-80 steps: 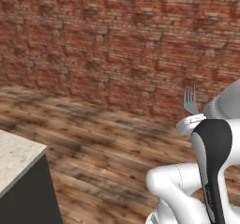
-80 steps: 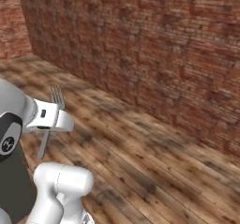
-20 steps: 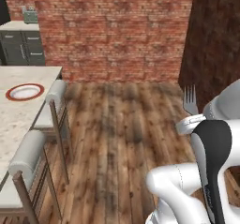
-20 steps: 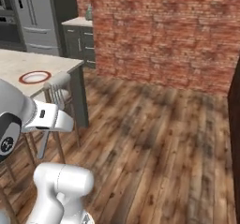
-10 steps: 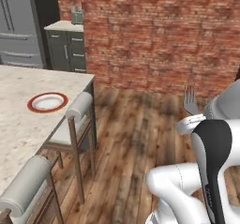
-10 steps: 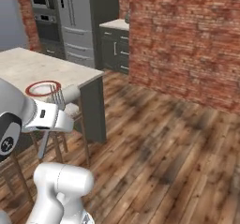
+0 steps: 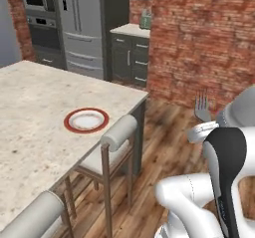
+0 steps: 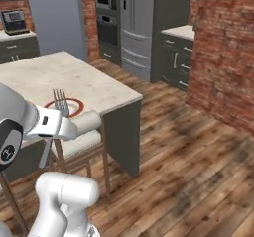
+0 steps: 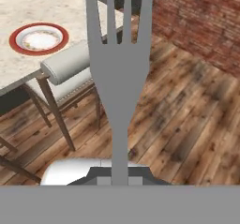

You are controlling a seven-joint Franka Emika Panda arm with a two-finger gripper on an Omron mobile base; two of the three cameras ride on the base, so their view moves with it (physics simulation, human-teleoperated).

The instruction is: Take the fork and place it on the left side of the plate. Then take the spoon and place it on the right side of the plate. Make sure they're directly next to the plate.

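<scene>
The fork stands upright with its tines up, and my gripper is shut on its handle, close to my own body. It shows too as the fork and the fork. The plate, red-rimmed with a pale centre, lies on the stone island counter near its right edge, well ahead and to the left of the fork. In the hand view the plate is at upper left. The spoon is out of view.
Two stools with padded backs stand along the island's near side, between me and the plate. A fridge, wall ovens and dark cabinets line the back. A brick wall rises on the right above the wooden floor.
The whole picture has swung as the base moved: the island and plate now sit closer and more central, and the kitchen's back wall has come into view. The fork stays held the same way.
</scene>
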